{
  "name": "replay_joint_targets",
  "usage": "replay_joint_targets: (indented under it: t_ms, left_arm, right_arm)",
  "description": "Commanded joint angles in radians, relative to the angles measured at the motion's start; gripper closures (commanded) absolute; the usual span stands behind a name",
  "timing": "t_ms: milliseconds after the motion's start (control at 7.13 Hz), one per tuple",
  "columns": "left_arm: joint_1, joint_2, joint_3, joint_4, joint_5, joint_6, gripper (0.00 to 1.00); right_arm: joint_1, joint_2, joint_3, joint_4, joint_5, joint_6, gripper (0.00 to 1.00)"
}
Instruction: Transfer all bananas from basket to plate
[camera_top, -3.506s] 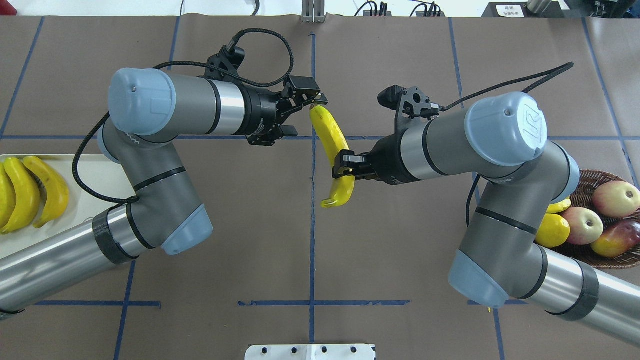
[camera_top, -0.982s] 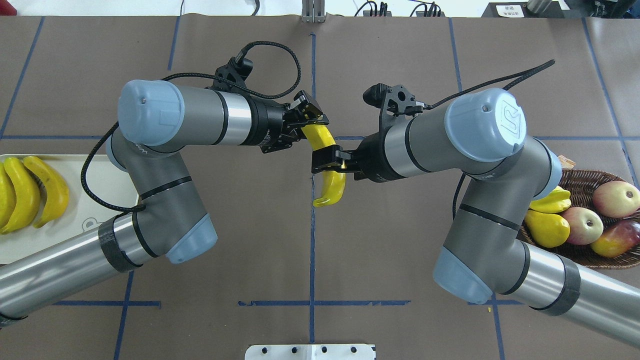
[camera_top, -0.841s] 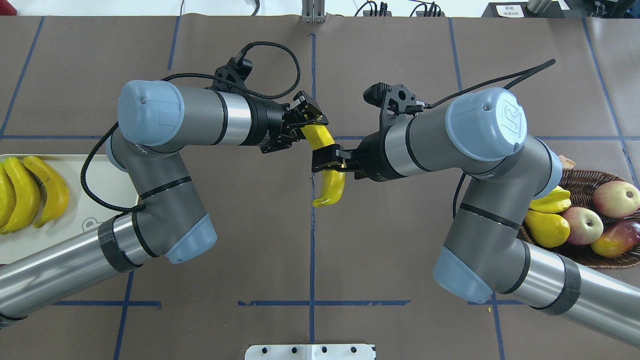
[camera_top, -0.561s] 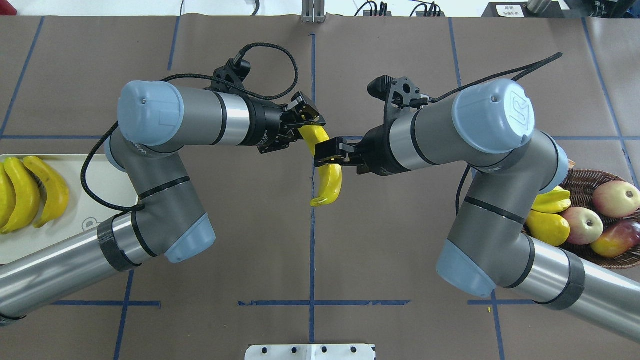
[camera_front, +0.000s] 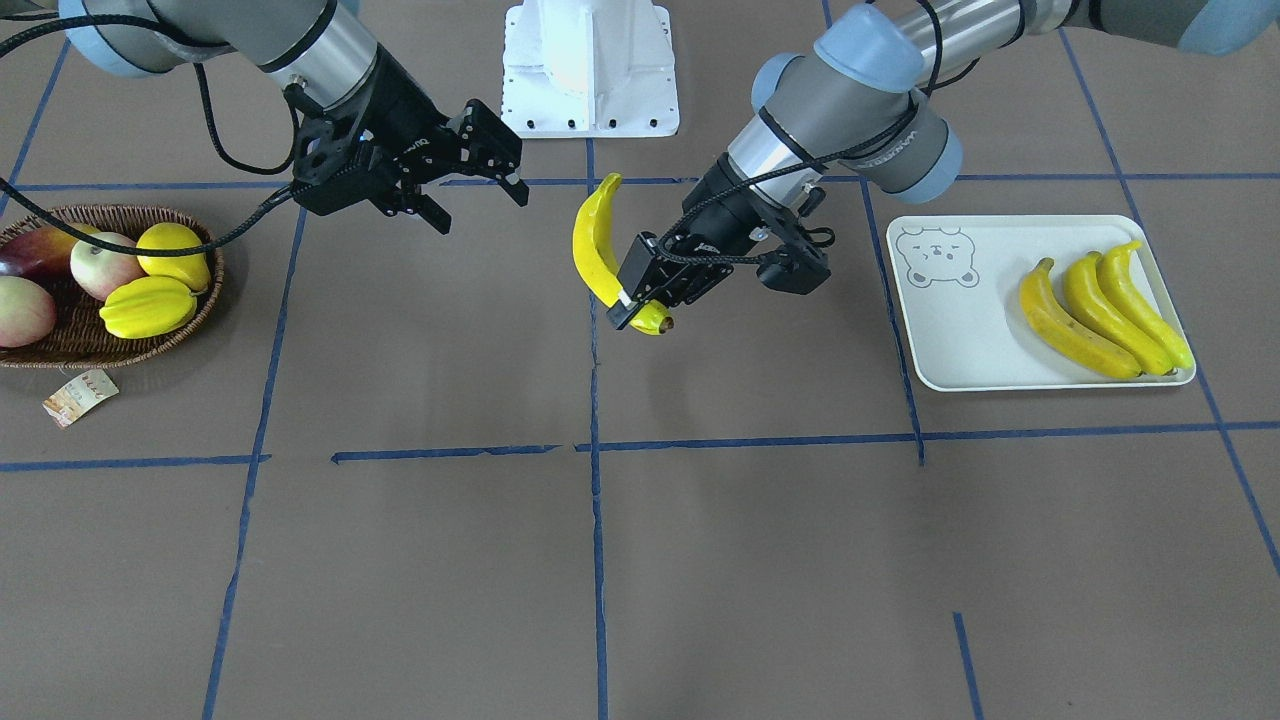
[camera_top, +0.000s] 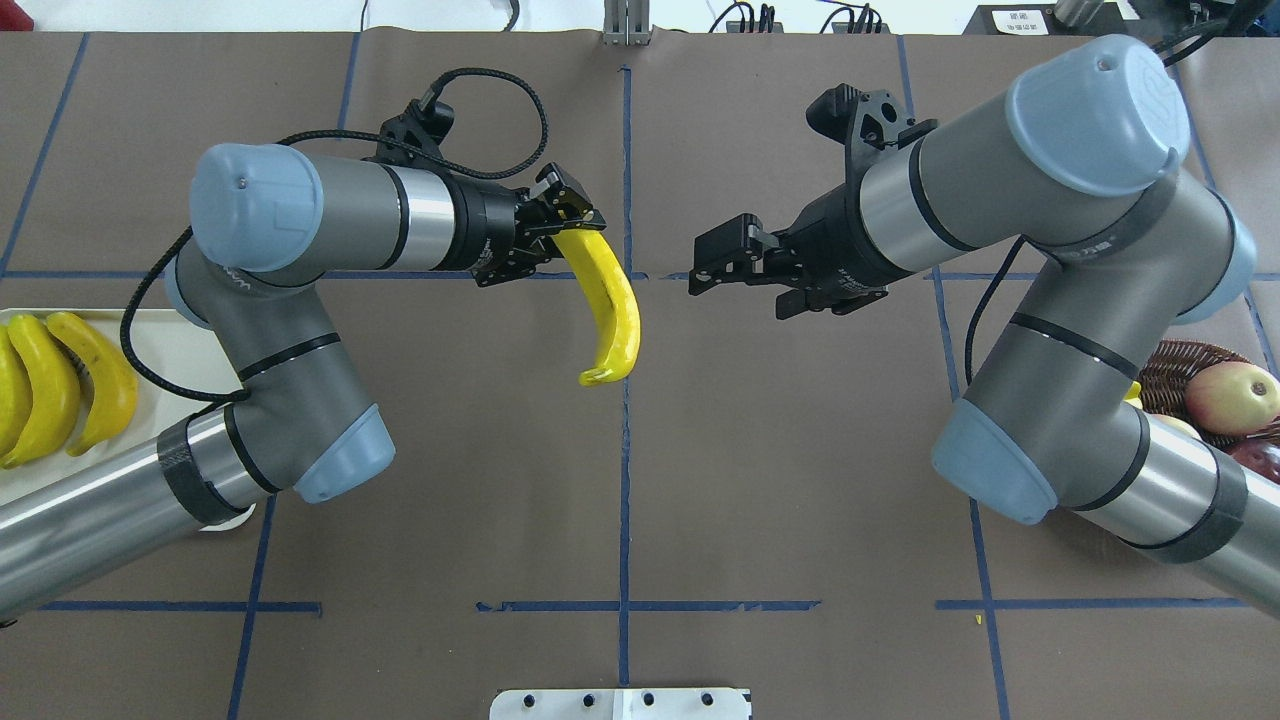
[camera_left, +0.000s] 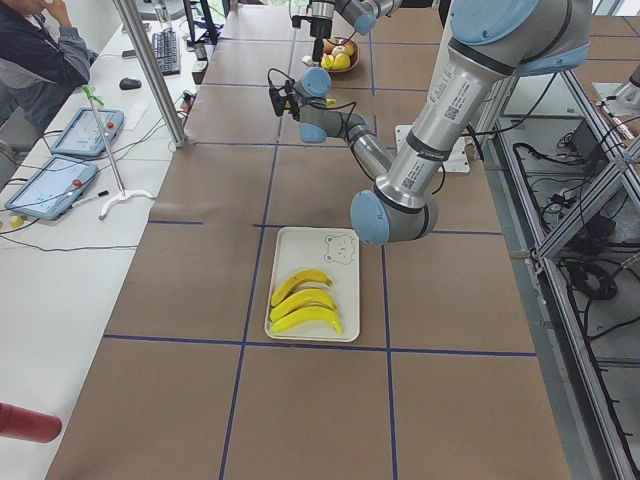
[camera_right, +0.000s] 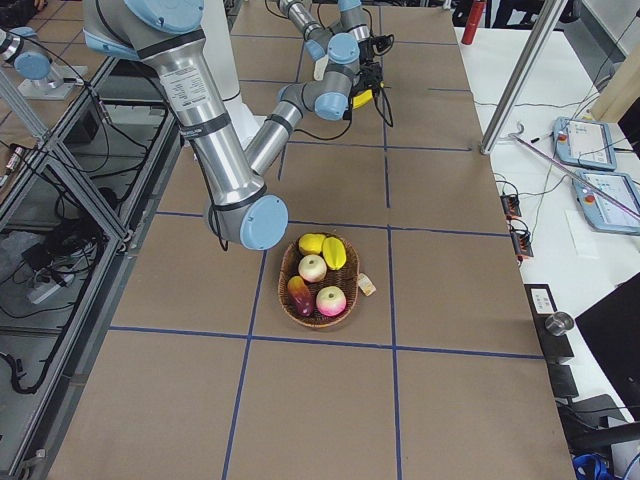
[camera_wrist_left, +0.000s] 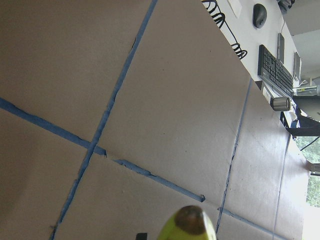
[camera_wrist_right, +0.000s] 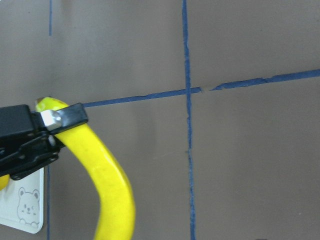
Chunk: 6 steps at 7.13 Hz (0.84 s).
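Observation:
My left gripper (camera_top: 570, 215) is shut on the stem end of a yellow banana (camera_top: 612, 318), which hangs above the middle of the table. In the front-facing view the same gripper (camera_front: 638, 305) pinches the banana (camera_front: 592, 240) at its lower end. My right gripper (camera_top: 697, 270) stands open and holds nothing, a short way to the right of the banana. Three more bananas (camera_front: 1100, 305) lie side by side on the plate (camera_front: 950, 340). The basket (camera_front: 120, 352) shows no banana. The right wrist view shows the held banana (camera_wrist_right: 112, 187).
The basket holds apples (camera_front: 100, 265), a starfruit (camera_front: 148, 306) and a plump yellow fruit (camera_front: 172, 250). A paper tag (camera_front: 78, 394) lies by its rim. The white robot base (camera_front: 590, 70) stands at the table's back edge. A person sits at the side desk (camera_left: 40, 60).
The right gripper let go of the banana's middle, opened and drew back to the right. The left gripper closed on the banana's end and carried it a little to the left.

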Motion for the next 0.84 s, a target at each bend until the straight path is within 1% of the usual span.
replay_joint_targets:
  t_ms: [0, 140, 280, 421, 561, 701]
  left_arm:
    - [-0.059, 0.093, -0.033, 0.0, -0.008, 0.003, 1.0]
    - [-0.093, 0.132, -0.04, -0.002, -0.049, 0.006, 1.0]
    - [-0.149, 0.179, -0.04, -0.047, -0.121, 0.009, 1.0]
    - [-0.214, 0.257, -0.037, -0.124, -0.21, 0.041, 1.0]
    - [-0.267, 0.32, -0.034, -0.141, -0.271, 0.134, 1.0]
    - [-0.335, 0.375, -0.026, -0.143, -0.356, 0.22, 1.0]
  right_arm:
    - [0.041, -0.014, 0.008, -0.158, 0.006, -0.11, 0.01]
    - [0.059, -0.014, 0.023, -0.251, 0.006, -0.182, 0.01]
    - [0.08, -0.044, 0.063, -0.331, 0.006, -0.285, 0.01]
    - [0.102, -0.061, 0.075, -0.402, 0.006, -0.38, 0.01]
    - [0.119, -0.069, 0.075, -0.456, 0.0, -0.454, 0.01]
    - [0.125, -0.086, 0.075, -0.47, -0.003, -0.511, 0.01]
